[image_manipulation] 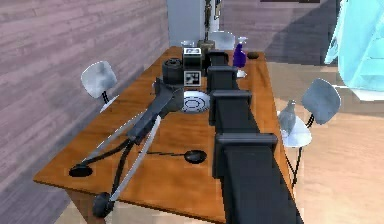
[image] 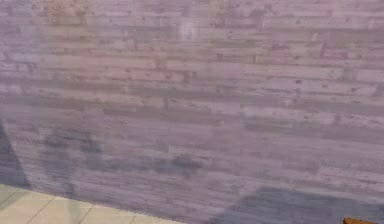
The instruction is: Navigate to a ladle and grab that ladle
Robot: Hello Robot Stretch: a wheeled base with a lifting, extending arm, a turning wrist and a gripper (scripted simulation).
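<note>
My arm reaches out as a dark bar over a wooden table. At its far end are the white marker squares, and the gripper runs down-left from them, its two thin fingers slanting across the tabletop toward the near left corner. A small dark oval thing with a thin handle lies on the table right beside the fingers; it could be the ladle, but its shape is too small to be sure. I cannot tell whether the gripper holds anything.
A purple bottle, a round white dish and small items stand farther along the table. White chairs flank it. A plank wall stands close ahead, with pale floor at the lower left.
</note>
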